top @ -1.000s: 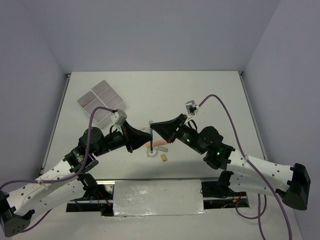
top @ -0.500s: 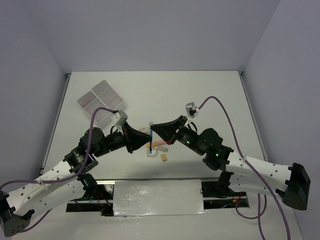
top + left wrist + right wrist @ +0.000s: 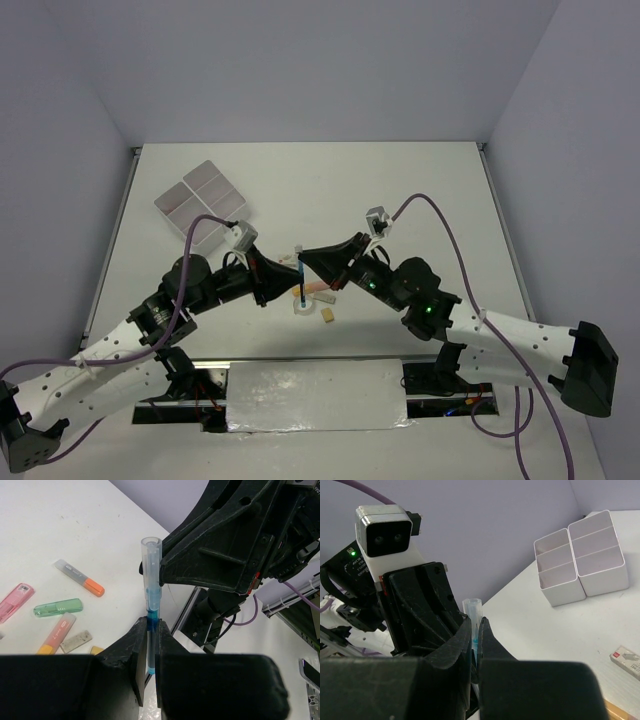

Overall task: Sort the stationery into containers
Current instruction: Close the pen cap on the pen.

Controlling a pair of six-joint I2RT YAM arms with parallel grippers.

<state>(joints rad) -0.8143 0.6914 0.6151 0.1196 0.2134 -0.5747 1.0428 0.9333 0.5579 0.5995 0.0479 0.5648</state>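
The left pincer [image 3: 150,632] clamps the blue pen [image 3: 151,587] low on its barrel. The right pincer [image 3: 475,630] pinches it higher up. The pen stands upright above the worktop [image 3: 400,200], well apart from the white trays [image 3: 200,203].

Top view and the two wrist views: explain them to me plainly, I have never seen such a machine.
The machine is two robot arms bolted to a white table. The top view looks down from above: left arm, right arm. The other two pictures come from small cameras on each wrist, looking along that arm's own black jaws. Both sets of jaws are closed on one upright blue pen, left low, right higher up. On the table lie a green marker, a pink marker, an orange-tipped marker, and, far left, white joined trays for sorting.
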